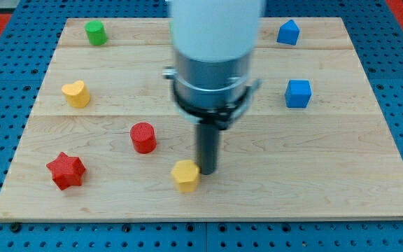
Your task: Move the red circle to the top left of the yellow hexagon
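The red circle (143,137) stands on the wooden board left of centre. The yellow hexagon (185,175) lies near the view's bottom, below and right of the red circle. My tip (207,171) is down on the board just right of the yellow hexagon, touching or nearly touching its right side. The red circle is about a block's width up and left of the hexagon, apart from it and from my tip.
A red star (66,170) lies at the bottom left, a yellow heart (77,93) at the left, a green cylinder (95,32) at the top left. Two blue blocks sit at the right: a triangular one (288,32) and a cube (298,94). The arm's body (214,56) hides the board's top middle.
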### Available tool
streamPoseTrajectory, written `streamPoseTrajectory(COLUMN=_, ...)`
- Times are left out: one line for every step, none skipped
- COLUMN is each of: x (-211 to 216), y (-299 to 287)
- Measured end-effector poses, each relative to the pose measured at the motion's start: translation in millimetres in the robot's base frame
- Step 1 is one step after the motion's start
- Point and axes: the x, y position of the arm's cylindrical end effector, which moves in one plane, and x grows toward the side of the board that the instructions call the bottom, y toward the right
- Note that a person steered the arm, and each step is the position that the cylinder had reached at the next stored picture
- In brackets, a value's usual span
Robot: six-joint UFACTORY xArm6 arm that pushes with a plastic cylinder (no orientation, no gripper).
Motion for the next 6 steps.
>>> streamPoseTrajectory(x=-31.0, y=3.0)
streamPoseTrajectory(x=-91.3, y=8.8)
streamPoseTrajectory(x=-114.0, y=-81.8)
streamPoseTrajectory(x=-92.9, y=-127.0)
streamPoseTrajectory(x=-78.9, y=-103.2)
streamPoseTrajectory(x=-71.8, y=-54.1)
